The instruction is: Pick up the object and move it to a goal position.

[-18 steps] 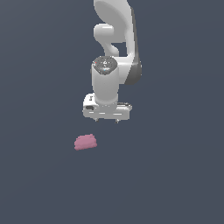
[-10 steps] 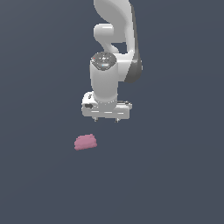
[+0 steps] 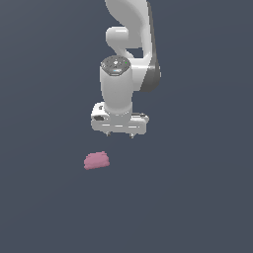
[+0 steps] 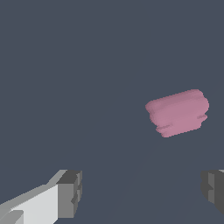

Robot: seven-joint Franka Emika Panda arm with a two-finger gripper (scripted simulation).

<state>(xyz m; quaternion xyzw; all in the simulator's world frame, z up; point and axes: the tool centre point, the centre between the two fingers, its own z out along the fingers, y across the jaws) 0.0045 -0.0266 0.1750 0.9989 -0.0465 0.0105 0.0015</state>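
Observation:
The object is a small pink lumpy blob (image 3: 97,160) lying on the dark grey floor, toward the exterior view's left and below the arm. The white Panda gripper (image 3: 119,135) hangs above the floor, up and to the exterior view's right of the blob, not touching it. In the wrist view the blob (image 4: 178,112) lies ahead of the gripper (image 4: 142,192), off to one side. The two dark fingertips (image 4: 70,192) stand wide apart with nothing between them, so the gripper is open and empty.
A plain dark grey floor (image 3: 197,197) fills both views. No other objects, containers or edges show.
The arm has shifted slightly toward the exterior view's left, nearer the blob. The blob has not moved.

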